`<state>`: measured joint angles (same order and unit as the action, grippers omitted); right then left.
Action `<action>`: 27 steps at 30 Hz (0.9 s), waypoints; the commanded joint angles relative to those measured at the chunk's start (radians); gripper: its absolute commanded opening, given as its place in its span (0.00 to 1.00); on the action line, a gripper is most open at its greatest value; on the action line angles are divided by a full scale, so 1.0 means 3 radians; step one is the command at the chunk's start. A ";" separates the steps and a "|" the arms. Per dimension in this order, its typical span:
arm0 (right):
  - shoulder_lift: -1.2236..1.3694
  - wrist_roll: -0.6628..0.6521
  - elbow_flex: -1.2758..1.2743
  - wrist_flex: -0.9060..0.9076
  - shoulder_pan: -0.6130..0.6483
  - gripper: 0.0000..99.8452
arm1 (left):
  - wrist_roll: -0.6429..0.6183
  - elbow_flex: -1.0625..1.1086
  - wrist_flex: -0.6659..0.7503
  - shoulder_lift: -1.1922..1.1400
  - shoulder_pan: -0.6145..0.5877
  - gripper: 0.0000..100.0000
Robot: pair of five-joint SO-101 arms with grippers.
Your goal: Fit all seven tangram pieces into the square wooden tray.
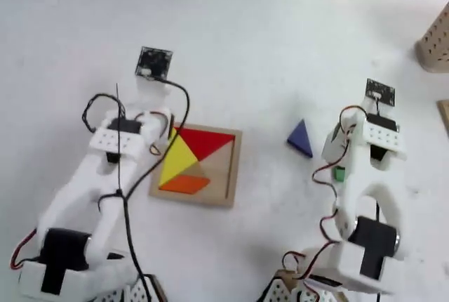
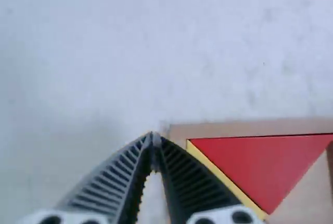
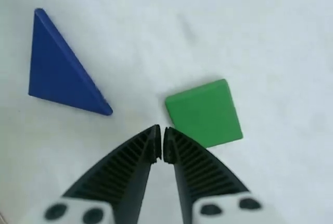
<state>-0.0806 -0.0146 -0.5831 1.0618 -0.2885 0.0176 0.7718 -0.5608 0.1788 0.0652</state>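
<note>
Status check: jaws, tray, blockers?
Left gripper, right gripper: jaws shut. Tray holds red triangle, yellow triangle, orange piece. Blue triangle, green square loose near right gripper.

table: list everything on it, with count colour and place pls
table: 1, white, under everything
wooden tray: 1, light wood, square, between the arms and nearer the left one
red triangle: 1, red, in the tray along its far edge
yellow triangle: 1, yellow, in the tray, against the red one
orange piece: 1, orange, in the tray at its near left corner
blue triangle: 1, blue, on the table right of the tray
green square: 1, green, on the table by the right arm
perforated block: 1, beige, far right edge
left hand: 1, shut, at the tray's far left corner
right hand: 1, shut, beside the green square
</note>
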 commanded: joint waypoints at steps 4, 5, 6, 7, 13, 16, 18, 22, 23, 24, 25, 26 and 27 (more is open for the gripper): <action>-0.0463 0.0031 -0.0271 -0.0294 0.0049 0.03 | -0.0026 -0.0169 -0.0020 -0.0008 -0.0003 0.05; -0.0468 0.0031 -0.0286 -0.0299 0.0049 0.04 | -0.0026 -0.0164 -0.0020 -0.0008 0.0003 0.07; -0.0468 0.0031 -0.0286 -0.0299 0.0038 0.06 | -0.0041 -0.0159 -0.0020 -0.0013 0.0008 0.10; -0.0468 0.0036 -0.0292 -0.0299 0.0033 0.09 | -0.0046 -0.0159 -0.0020 -0.0023 0.0023 0.14; -0.0371 0.0020 -0.0297 -0.0432 -0.0043 0.24 | -0.0036 -0.0077 -0.0010 -0.0008 0.0084 0.25; -0.0054 0.0000 -0.0251 -0.0606 -0.0023 0.27 | -0.0031 -0.0072 -0.0010 -0.0008 0.0120 0.23; 0.0192 -0.0138 -0.0072 -0.0565 -0.0018 0.27 | -0.0031 -0.0072 -0.0010 -0.0008 0.0120 0.23; 0.0647 -0.0256 0.0409 -0.0166 -0.0028 0.27 | -0.0031 -0.0072 -0.0015 -0.0008 0.0120 0.23; 0.0749 -0.0256 0.0527 -0.0064 -0.0043 0.27 | -0.0031 -0.0072 -0.0015 -0.0008 0.0115 0.23; 0.0836 -0.0261 0.0629 0.0023 -0.0049 0.27 | -0.0031 -0.0072 -0.0015 -0.0008 0.0110 0.23; 0.0918 -0.0266 0.0721 0.0100 -0.0064 0.27 | -0.0031 -0.0072 -0.0015 -0.0008 0.0105 0.23; 0.0985 -0.0297 0.0803 0.0161 -0.0069 0.27 | -0.0031 -0.0072 -0.0015 -0.0008 0.0105 0.23; 0.1046 -0.0343 0.0864 0.0202 -0.0074 0.26 | -0.0031 -0.0072 -0.0015 -0.0008 0.0105 0.23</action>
<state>0.2018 -0.0867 -0.4112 1.0771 -0.2931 0.0176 0.7672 -0.5608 0.1680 0.0760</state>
